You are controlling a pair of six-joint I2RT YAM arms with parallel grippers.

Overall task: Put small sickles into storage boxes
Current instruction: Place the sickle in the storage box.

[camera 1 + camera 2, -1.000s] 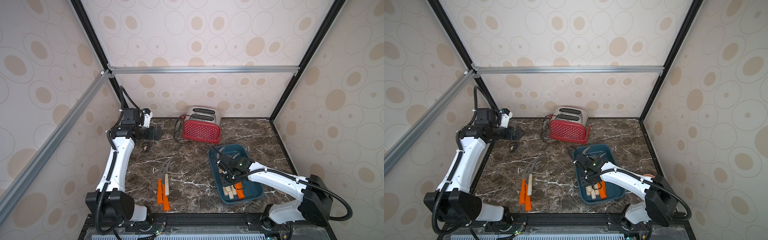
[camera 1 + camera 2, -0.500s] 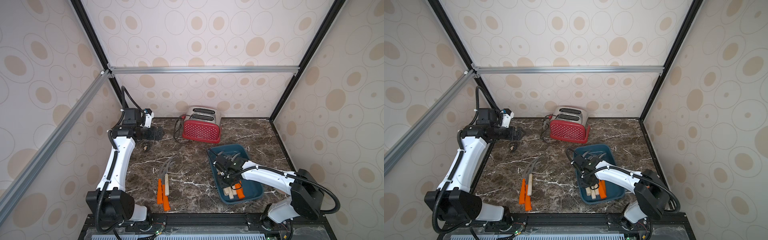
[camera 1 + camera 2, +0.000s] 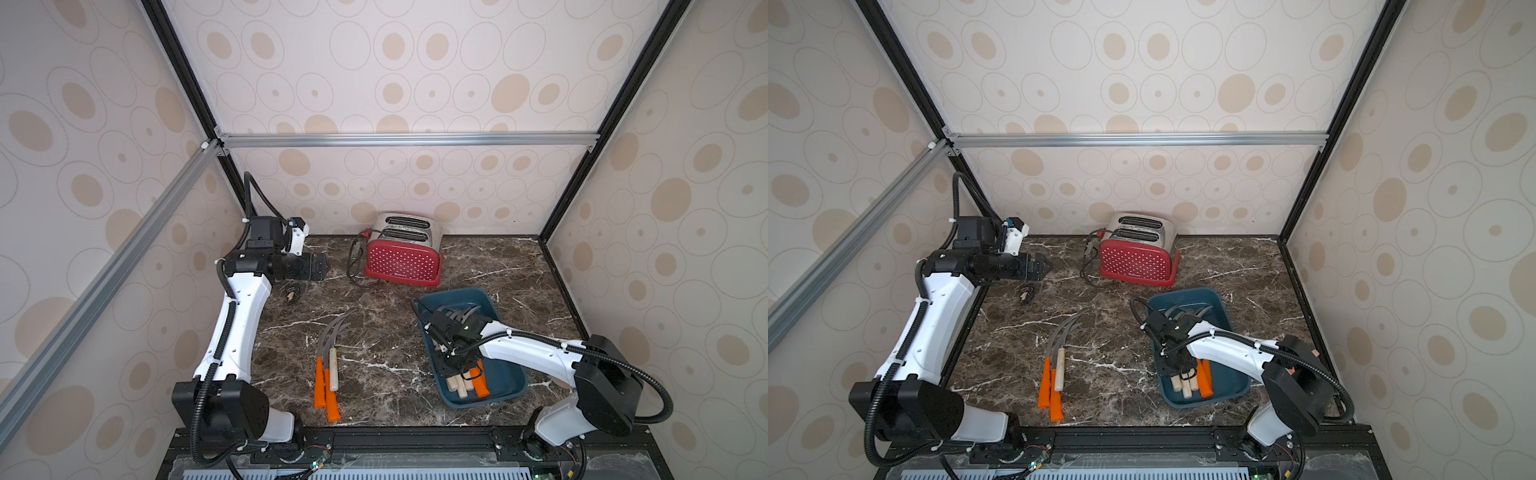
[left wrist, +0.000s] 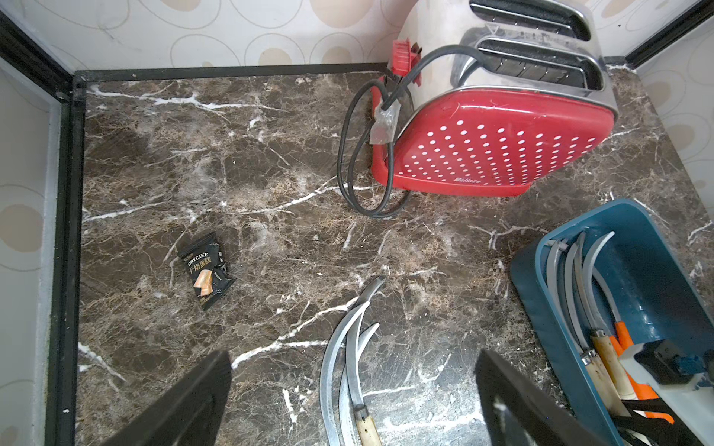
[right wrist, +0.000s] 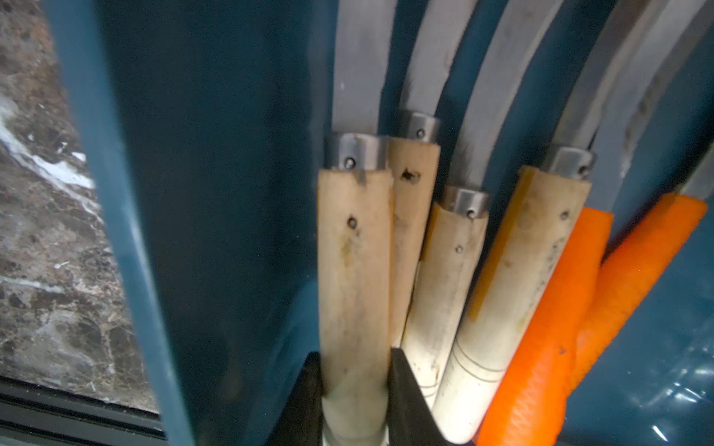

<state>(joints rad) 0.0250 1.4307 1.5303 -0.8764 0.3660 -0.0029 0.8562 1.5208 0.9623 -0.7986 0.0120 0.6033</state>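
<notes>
The storage box (image 3: pixel 505 374) (image 3: pixel 1187 294) is a dark teal tray at the right of the marble table. Several small sickles (image 3: pixel 465 382) (image 3: pixel 1192 382) lie in it, with pale wooden and orange handles toward the front. My right gripper (image 3: pixel 457 368) (image 3: pixel 1177 365) (image 5: pixel 354 386) is down in the tray. It is shut on the wooden handle of the sickle (image 5: pixel 353 270) nearest the tray's left wall (image 5: pixel 116 193). Three more small sickles (image 3: pixel 328 374) (image 3: pixel 1054 374) (image 4: pixel 347 347) lie side by side at the table's middle front. My left gripper (image 3: pixel 322 268) (image 3: pixel 1047 266) (image 4: pixel 351 370) hangs open and empty, high at the back left.
A red dotted toaster (image 3: pixel 402 262) (image 4: pixel 494 146) stands at the back centre, with its black cord (image 3: pixel 355 266) looped on its left. A small black snack packet (image 3: pixel 292 293) (image 4: pixel 204 270) lies below the left gripper. Patterned walls and black frame posts close in three sides.
My right arm's elbow has swung away from the front right corner. Its gripper stays shut in the tray and has shifted slightly toward the left wall. The left arm has hardly moved.
</notes>
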